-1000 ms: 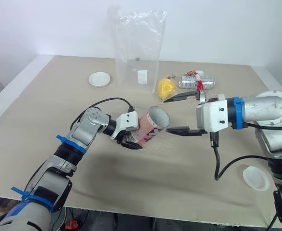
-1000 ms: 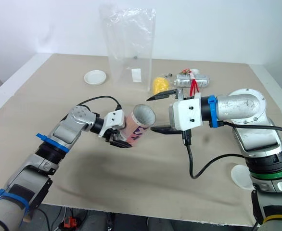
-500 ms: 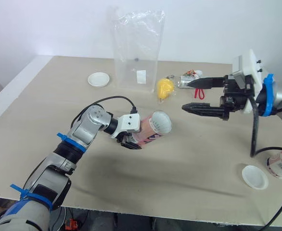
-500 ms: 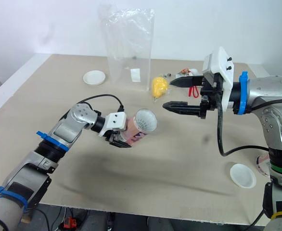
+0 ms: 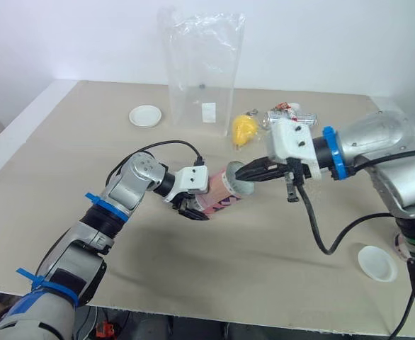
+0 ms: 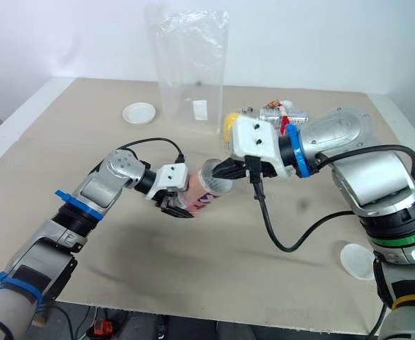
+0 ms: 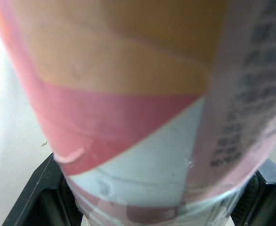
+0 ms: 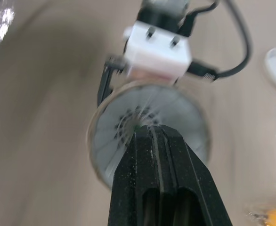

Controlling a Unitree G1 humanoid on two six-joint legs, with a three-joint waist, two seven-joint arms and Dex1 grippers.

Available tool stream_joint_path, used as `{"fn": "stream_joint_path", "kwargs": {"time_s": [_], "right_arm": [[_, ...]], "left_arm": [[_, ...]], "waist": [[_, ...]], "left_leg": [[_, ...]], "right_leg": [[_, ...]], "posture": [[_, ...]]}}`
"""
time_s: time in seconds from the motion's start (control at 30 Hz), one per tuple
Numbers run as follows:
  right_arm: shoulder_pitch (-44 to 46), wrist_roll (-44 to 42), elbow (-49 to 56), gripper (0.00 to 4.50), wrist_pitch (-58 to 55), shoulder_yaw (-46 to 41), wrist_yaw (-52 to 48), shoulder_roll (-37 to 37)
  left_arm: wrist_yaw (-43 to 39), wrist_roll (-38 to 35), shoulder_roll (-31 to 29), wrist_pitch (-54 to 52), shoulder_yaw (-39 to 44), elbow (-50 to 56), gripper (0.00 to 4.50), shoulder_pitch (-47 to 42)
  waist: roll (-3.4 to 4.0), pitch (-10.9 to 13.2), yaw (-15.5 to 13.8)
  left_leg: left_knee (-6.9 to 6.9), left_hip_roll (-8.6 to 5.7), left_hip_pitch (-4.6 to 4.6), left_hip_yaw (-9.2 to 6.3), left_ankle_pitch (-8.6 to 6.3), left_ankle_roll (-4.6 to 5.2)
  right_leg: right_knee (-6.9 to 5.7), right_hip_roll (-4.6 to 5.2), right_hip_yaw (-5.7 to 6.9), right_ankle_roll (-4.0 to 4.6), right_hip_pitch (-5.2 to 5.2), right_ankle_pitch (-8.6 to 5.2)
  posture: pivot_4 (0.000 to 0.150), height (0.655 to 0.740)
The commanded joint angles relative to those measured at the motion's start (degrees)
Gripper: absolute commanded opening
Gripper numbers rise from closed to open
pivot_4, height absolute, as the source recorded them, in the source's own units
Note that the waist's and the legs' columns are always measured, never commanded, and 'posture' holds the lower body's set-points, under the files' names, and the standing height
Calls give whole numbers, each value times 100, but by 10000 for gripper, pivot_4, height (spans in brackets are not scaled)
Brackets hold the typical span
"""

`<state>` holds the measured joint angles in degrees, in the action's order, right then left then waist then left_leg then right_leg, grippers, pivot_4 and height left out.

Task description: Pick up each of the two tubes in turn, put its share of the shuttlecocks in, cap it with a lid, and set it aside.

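Nosing at tube (image 5: 219, 197), R gripper (image 5: 239, 172) pinched

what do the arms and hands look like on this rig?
The left arm and right arm are silver-grey rounded segments with blue bands. A white block sits at each wrist, a black cable looping off it. The left hand and right hand have two black fingers each. The right arm also has a green ring lower down.

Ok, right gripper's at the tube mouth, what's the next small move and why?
Probably ease the right gripper a little deeper into the tube, along its axis. Its fingers are shut, tips at the shuttlecock sitting in the mouth, and the left gripper holds the tube tilted; a push should seat it.
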<state>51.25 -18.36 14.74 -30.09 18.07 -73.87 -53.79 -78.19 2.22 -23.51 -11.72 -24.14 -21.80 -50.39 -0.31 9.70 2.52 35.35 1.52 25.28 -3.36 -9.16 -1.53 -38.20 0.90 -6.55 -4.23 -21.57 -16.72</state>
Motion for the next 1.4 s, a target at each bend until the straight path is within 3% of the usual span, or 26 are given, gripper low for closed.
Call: {"fn": "stream_joint_path", "kwargs": {"time_s": [0.03, 0.37, 0.73, 0.97, 1.4], "right_arm": [[285, 509, -304, 862, 404, 271, -233, 149], [984, 1831, -1655, 862, 1402, 1447, -950, 1159], [1200, 2307, -2260, 862, 1811, 1611, -1358, 1899], [1320, 2170, -2271, 862, 1739, 1238, -1633, 1848], [1395, 1157, -1770, 862, 670, 418, -1801, 1375]], "left_arm": [[-132, 4, 28, -63, -116, 31, 33705, -24], [-94, -22, 149, -137, -121, 92, 33705, 0], [31, -50, 185, -190, -64, 105, 33705, 83], [56, -37, 123, -148, -22, 67, 33705, 254], [108, -64, 122, 93, 127, -287, 33705, 317]], "waist": [[0, 0, 9], [0, 0, 7], [-1, 0, 24], [-1, 0, 20], [-1, 0, 7]], "left_leg": [[0, 0, 0, 1, 0, 0], [2, 1, -5, -1, 0, -1], [7, 5, -44, -4, 2, -3], [6, 11, -59, -5, 2, -3], [6, -1, -39, -22, 2, -4]], "right_leg": [[0, 0, 0, 0, -1, 0], [-9, 0, 5, 5, -1, 2], [-71, -3, 13, 20, 7, -17], [-85, -11, 14, 26, 16, -25], [-84, -8, 15, 40, 12, -24]], "posture": [[1500, 7400], [1500, 7400], [1500, 7400], [1500, 7400], [1500, 7400]]}}
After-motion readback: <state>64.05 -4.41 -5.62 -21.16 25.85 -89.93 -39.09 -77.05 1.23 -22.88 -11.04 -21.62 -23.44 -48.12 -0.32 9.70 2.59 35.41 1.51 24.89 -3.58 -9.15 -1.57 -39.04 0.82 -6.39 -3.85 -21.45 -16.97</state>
